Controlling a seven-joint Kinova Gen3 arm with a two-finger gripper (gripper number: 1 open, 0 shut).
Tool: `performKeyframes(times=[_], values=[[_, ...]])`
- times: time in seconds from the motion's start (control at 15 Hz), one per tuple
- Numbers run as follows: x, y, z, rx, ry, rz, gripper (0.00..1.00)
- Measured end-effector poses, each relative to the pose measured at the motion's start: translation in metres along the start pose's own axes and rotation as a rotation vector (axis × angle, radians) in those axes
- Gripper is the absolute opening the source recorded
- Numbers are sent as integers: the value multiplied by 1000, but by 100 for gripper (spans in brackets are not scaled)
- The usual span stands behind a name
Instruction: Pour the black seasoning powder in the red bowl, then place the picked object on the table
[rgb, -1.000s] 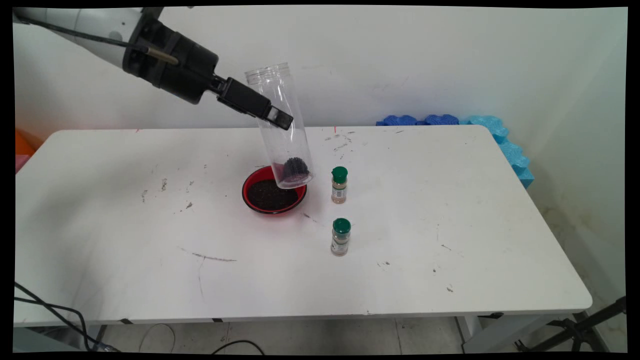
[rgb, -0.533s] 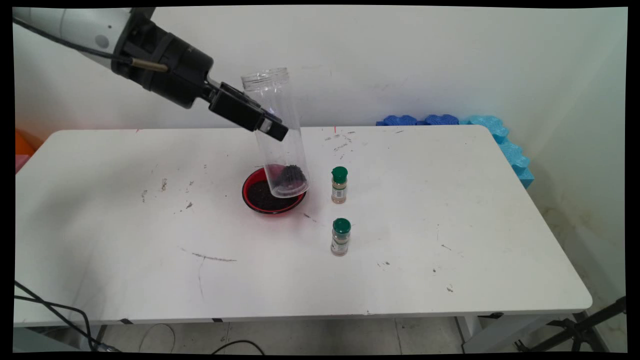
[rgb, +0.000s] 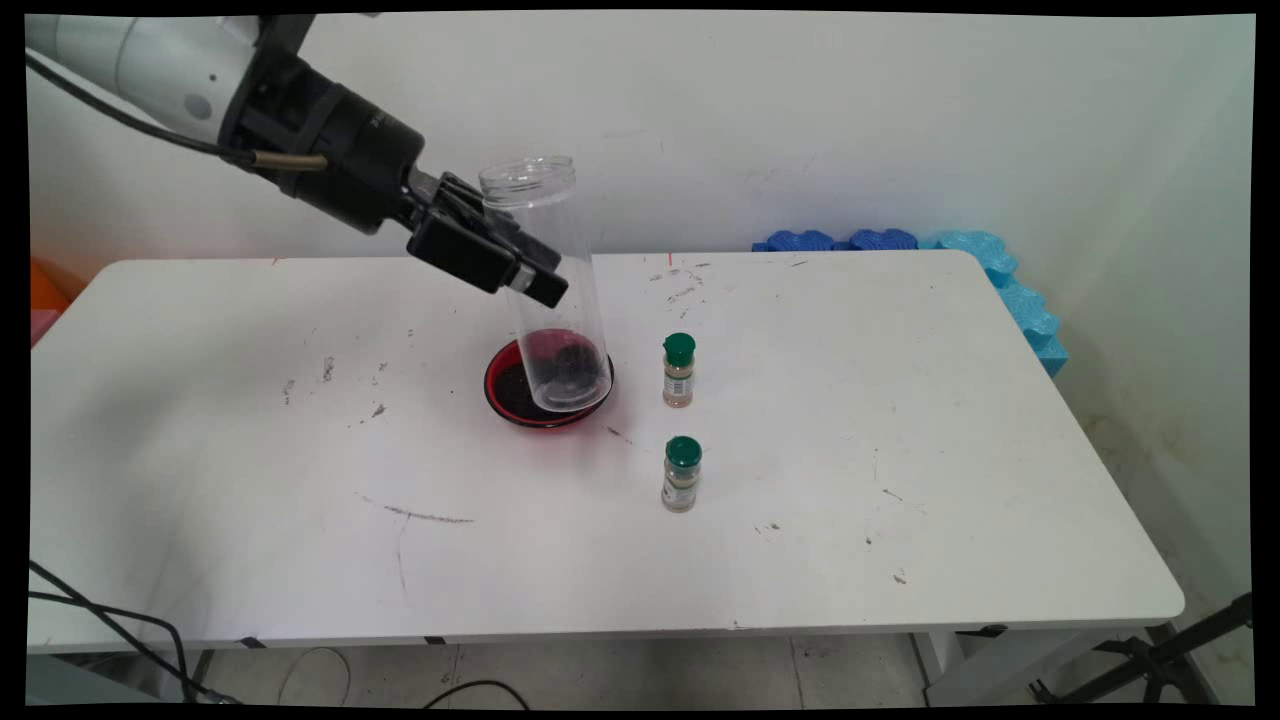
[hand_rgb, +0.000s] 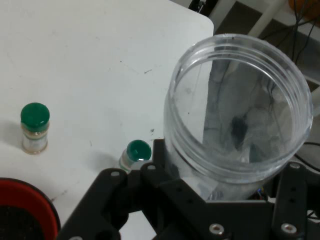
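My black gripper (rgb: 535, 272) is shut on a tall clear plastic jar (rgb: 545, 280), gripping it around the middle. The jar stands nearly upright, its open mouth up and leaning slightly left, its base over a red bowl (rgb: 500, 390) filled with dark grains. A few dark grains lie at the jar's bottom. In the hand view the jar's open rim (hand_rgb: 239, 107) fills the right side, the black linkage (hand_rgb: 165, 200) wraps its wall, and the red bowl (hand_rgb: 25, 202) shows at the lower left.
Two small spice bottles with green caps stand right of the bowl, one farther back (rgb: 678, 370) and one nearer (rgb: 681, 474); both show in the hand view (hand_rgb: 34, 127) (hand_rgb: 135, 155). Blue foam pieces (rgb: 960, 260) lie at the table's far right corner. The white table (rgb: 900, 480) is scuffed.
The gripper has rotated and drawn left, bringing the jar more upright and lower over the bowl. The dark clump in the jar's base has thinned out.
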Motion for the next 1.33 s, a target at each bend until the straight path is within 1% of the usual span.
performKeyframes(times=[0.2, 0.53, 0.93, 1.33], values=[[-1, -1, 4, 5, -6, 36, 0], [-7, -4, 9, 9, -10, 123, 0], [-28, -11, 20, 50, 6, 248, 0], [-48, -13, 37, 64, 7, 320, 0]])
